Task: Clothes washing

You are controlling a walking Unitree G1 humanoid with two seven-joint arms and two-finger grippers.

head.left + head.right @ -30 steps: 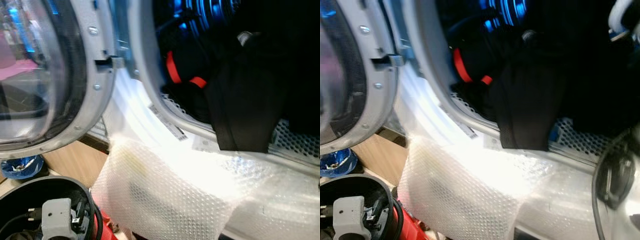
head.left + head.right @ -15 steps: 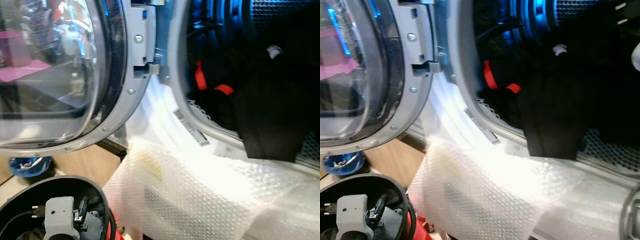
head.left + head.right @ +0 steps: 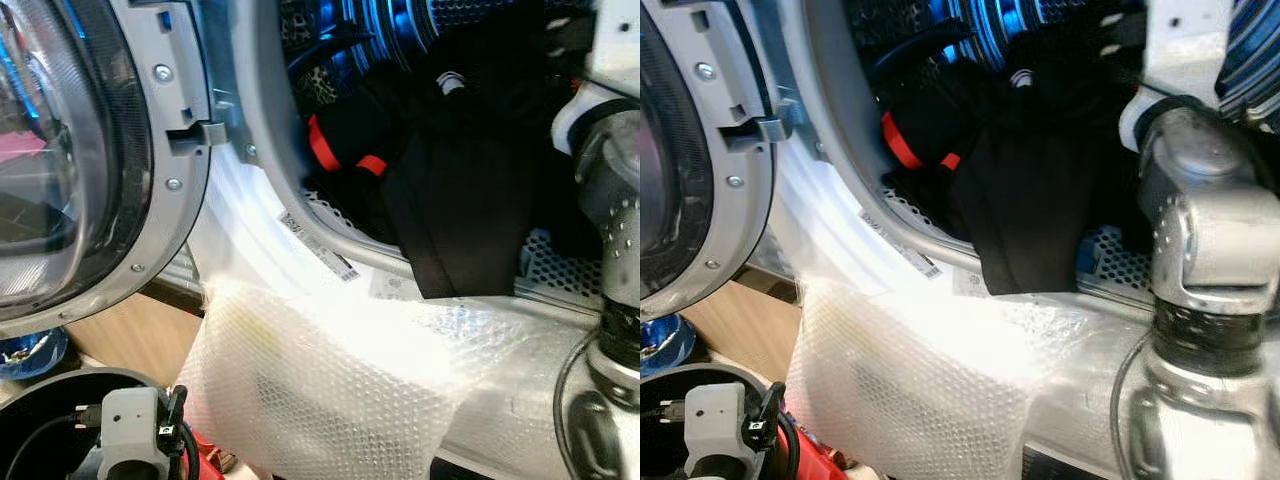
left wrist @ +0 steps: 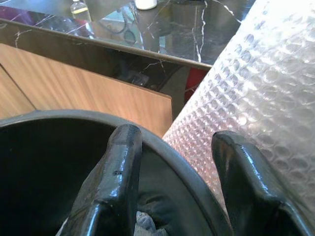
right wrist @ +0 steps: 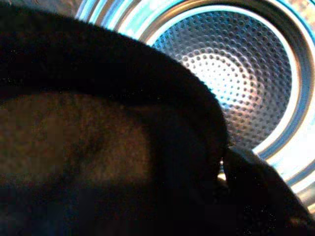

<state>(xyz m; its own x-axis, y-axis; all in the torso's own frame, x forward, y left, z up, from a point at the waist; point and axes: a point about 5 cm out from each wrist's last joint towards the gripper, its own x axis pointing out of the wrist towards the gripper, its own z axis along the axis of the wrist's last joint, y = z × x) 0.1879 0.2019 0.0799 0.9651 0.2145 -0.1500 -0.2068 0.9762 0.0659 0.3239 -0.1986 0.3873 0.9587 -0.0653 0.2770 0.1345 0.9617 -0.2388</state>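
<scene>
At the left we saw 1 round glass washer door with a grey rim (image 3: 60, 170), swung wide. Below it sat 1 black round basket (image 3: 40, 410) with our left gripper (image 4: 172, 191) hanging just over its rim, its 2 black fingers (image 4: 110, 187) apart and clamped on nothing. Against the front of the white front-loading washing machine (image 3: 250, 250) lay 1 sheet of clear bubble wrap (image 3: 330, 380).

Compared with 1.0 s ago, our silver right arm (image 3: 1200, 240) had come into the head views and reached toward the perforated steel drum (image 5: 246, 73). We judged this to mean loading was under way.

1 black garment (image 3: 460, 200) hung half out over the lower lip of the drum, beside 1 dark piece with red trim (image 3: 340, 150) already inside. In the right wrist view, dark cloth covered the right gripper, so we could not tell how its fingers stood.
</scene>
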